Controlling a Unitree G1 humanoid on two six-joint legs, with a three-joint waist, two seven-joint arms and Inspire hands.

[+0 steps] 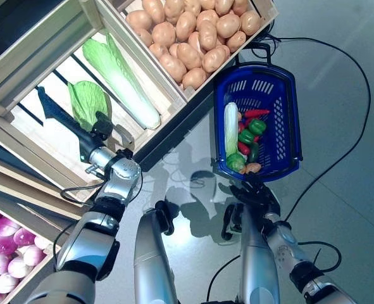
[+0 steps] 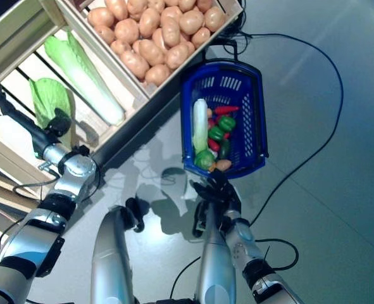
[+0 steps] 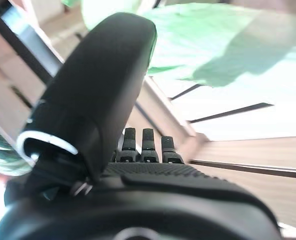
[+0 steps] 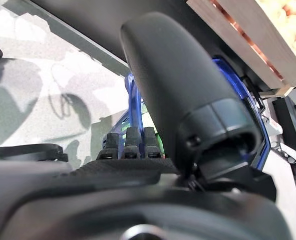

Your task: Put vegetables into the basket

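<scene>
Along the wooden produce stand point(image 1: 22, 63), largest first: a crate of potatoes point(image 1: 193, 35), too many to count; beside it a slatted crate point(image 1: 41, 136) holding two greens, one long napa cabbage point(image 1: 120, 82) lying along the crate's far side and one leafy cabbage point(image 1: 87, 101) nearer its middle; at the stand's near corner, a bin of purple turnips point(image 1: 6, 244).

On the floor just off the stand's edge hangs a blue basket point(image 1: 288, 120), its near rim close to the right hand point(image 1: 257, 195), fingers spread open. Inside lie one pale long cabbage, at least two green peppers, one red chilli and a few smaller pieces too jumbled to count.

Reaching into the slatted crate, the left hand point(image 1: 60, 117) lies with fingers point(image 3: 142, 145) straight and together, holding nothing, just beside the leafy cabbage.

By the look of it, the step in hand is picking the next vegetable from the crate. The coming move likely calls for closing round the leafy cabbage, lifting it clear of the slats and carrying it across to the basket.
</scene>
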